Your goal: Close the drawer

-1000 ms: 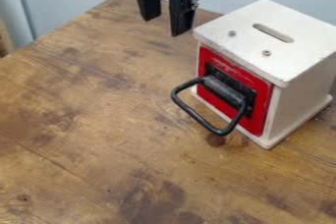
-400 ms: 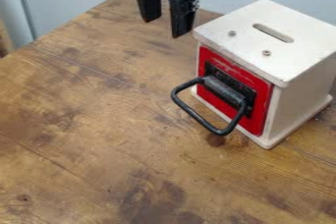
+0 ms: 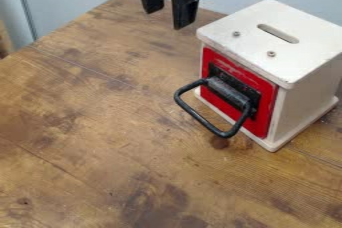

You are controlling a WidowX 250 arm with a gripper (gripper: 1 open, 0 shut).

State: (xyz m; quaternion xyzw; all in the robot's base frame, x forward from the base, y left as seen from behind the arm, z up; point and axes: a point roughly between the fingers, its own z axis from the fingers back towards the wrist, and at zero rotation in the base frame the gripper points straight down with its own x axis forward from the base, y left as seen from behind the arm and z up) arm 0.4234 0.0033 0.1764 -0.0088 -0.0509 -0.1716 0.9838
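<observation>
The drawer [image 3: 242,88] shows its red front panel with a black plate, set in the left face of a pale wooden cube housing [image 3: 287,52]. Its large black loop handle [image 3: 207,109] sticks out forward above the wooden table. The red front looks about flush with the housing. My gripper [image 3: 168,8] hangs at the top of the view, above the far part of the table and to the upper left of the housing. Its black fingers point down, stand apart and hold nothing.
The wooden table [image 3: 94,122] stretches to the left and front. A slot [image 3: 278,34] and two screws mark the top of the housing. A pale wall runs behind the table's far edge.
My gripper has risen a little toward the top of the view. The drawer and its handle have not moved.
</observation>
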